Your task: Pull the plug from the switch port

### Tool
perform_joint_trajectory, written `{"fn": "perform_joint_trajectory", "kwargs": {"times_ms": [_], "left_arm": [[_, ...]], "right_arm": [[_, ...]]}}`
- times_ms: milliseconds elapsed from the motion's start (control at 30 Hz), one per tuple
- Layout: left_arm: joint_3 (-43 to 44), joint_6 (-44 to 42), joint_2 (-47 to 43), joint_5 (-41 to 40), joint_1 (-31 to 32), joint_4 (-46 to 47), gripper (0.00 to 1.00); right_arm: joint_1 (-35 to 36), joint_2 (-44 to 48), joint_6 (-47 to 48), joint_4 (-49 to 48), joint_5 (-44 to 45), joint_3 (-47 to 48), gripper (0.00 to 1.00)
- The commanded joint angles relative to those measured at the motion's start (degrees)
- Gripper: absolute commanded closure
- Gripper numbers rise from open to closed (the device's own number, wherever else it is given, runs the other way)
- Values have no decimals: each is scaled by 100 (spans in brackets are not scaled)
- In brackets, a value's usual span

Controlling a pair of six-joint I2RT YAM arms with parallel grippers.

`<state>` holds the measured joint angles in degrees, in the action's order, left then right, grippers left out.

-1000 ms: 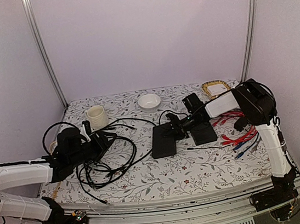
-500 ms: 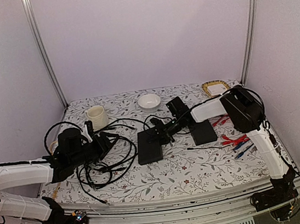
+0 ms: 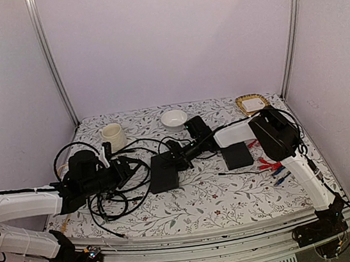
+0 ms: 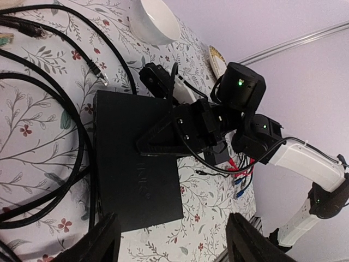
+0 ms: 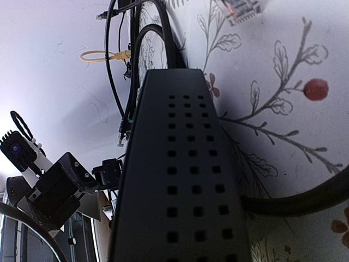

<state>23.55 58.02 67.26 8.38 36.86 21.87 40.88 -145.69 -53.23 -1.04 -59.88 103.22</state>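
Note:
The switch (image 3: 162, 176) is a flat black box lying left of the table's middle. My right gripper (image 3: 179, 152) reaches across from the right and is shut on the switch's far right edge. In the left wrist view its fingers (image 4: 163, 136) press on the switch's top (image 4: 136, 180). The right wrist view is filled by the switch's vented side (image 5: 180, 180), and my own fingers do not show there. My left gripper (image 3: 123, 169) hovers open just left of the switch, its fingers (image 4: 103, 243) spread with nothing between them. I cannot make out the plug in a port.
Black cables (image 3: 116, 200) loop on the table under my left arm and beside the switch (image 4: 65, 180); a loose plug end (image 4: 102, 82) lies among them. A second black box (image 3: 237, 155), red and blue cables (image 3: 273, 164), a white bowl (image 3: 174, 117), a cup (image 3: 112, 136) and a small tray (image 3: 252, 103) stand around.
My right gripper has dragged the switch steadily leftward across the table, toward my left gripper. The left arm has hardly moved and stays open.

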Motion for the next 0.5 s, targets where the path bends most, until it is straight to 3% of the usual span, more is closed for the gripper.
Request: {"fn": "perform_joint_trajectory", "kwargs": {"times_ms": [0,467], "left_arm": [[23,-146,2,92,67,-26,32],[-171,68,-84,232,-207,228,30]], "right_arm": [[66,-466,-205,489,1009,-127,89],[53,-169,165,965,1334,-186,51]]}}
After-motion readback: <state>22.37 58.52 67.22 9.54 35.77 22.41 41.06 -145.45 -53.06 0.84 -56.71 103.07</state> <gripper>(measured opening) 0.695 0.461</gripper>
